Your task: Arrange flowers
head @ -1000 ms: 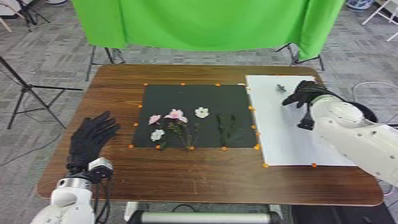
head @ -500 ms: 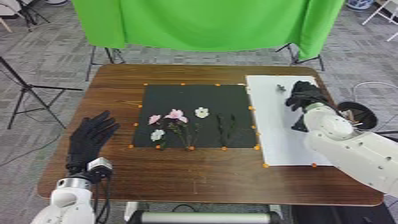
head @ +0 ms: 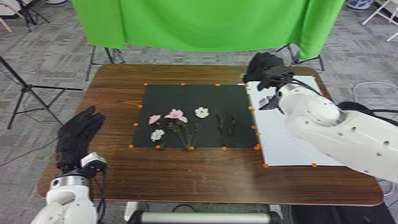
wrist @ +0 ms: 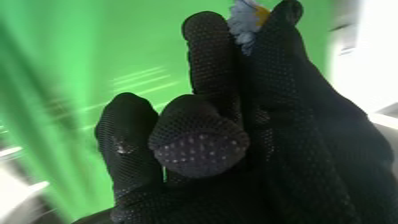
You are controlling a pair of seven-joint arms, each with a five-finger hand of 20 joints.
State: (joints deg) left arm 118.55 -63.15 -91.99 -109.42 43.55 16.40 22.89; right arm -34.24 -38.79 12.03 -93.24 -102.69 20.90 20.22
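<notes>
My right hand (head: 266, 67) is over the far edge of the white sheet (head: 280, 142). In the right wrist view, my right hand (wrist: 200, 145) has its thumb bent in, and a white flower with a yellow centre (wrist: 247, 24) is caught between two fingers near their tips; its stem is hidden. On the black mat (head: 178, 95) lie a large pink flower (head: 176, 115), a smaller pink one (head: 155, 119), a white flower (head: 202, 112), another white one (head: 157, 134) and green stems (head: 233, 124). My left hand (head: 78, 137), fingers straight, is at the table's left edge.
Orange markers line the mat and sheet edges. A green cloth (head: 200, 25) hangs beyond the brown table (head: 195, 175). A dark bin (head: 354, 107) is partly hidden behind my right arm, off the table's right side.
My right hand has moved forward and to the left, toward the table's far edge. My left hand has shifted slightly left and turned, its fingers now closer together.
</notes>
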